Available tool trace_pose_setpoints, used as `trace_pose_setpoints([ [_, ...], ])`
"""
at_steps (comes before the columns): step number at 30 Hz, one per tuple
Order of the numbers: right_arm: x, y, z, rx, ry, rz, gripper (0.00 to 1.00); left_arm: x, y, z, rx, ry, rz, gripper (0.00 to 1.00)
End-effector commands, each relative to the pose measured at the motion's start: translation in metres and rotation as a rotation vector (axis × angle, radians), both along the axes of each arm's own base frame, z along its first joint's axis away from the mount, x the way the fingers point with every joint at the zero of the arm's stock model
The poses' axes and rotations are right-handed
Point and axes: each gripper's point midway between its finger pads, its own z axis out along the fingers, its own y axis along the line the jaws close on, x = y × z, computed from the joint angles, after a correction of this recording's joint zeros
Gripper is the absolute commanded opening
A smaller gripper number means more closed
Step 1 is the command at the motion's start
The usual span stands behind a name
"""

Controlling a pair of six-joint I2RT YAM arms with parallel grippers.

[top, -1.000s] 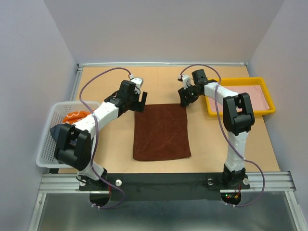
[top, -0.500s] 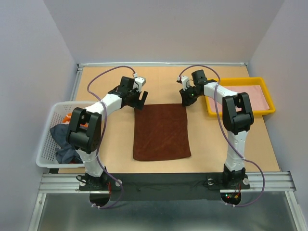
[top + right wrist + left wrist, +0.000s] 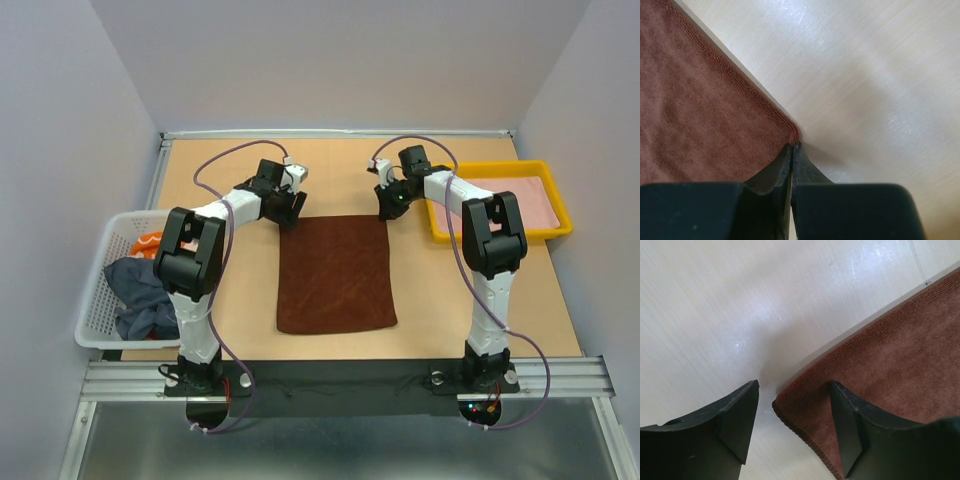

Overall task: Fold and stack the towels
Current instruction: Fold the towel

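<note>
- Reddish-brown towel (image 3: pixel 335 272): we find it spread flat in the middle of the table (image 3: pixel 480 300), its long sides running away from the arm bases.
- Left gripper (image 3: pixel 287 213): it sits at the towel's far left corner. In the left wrist view, its fingers (image 3: pixel 737 415) stand apart and straddle that corner, one over bare table and the other over the fabric.
- Right gripper (image 3: pixel 388 208): it sits at the towel's far right corner. In the right wrist view we see the jaws pressed together, with the corner's tip meeting the seam between them. We cannot tell whether fabric is caught in the seam.
- Basket (image 3: pixel 97 318): white mesh, at the left edge of the table. We see a navy towel (image 3: pixel 140 295) bunched in its near part and an orange towel (image 3: pixel 152 243) behind it.
- Tray (image 3: pixel 500 232): yellow, at the far right of the table, just beside the right arm. A pink cloth (image 3: pixel 510 203) lies flat inside it.
</note>
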Motion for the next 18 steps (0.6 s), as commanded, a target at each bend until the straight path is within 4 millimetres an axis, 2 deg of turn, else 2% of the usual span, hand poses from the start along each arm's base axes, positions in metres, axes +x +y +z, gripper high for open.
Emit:
trace_pose_setpoints([
  [1, -0.009, -0.009, -0.026, -0.058, 0.067, 0.004, 0.01, 0.017, 0.002, 0.021, -0.039, -0.045, -0.003, 0.66],
  [7, -0.008, -0.012, -0.028, -0.075, 0.067, -0.005, 0.01, 0.012, 0.001, 0.013, -0.083, 0.001, -0.025, 0.5],
  [18, -0.006, -0.013, -0.025, -0.077, 0.058, -0.009, 0.01, 0.001, 0.007, -0.013, -0.063, 0.083, -0.011, 0.47],
])
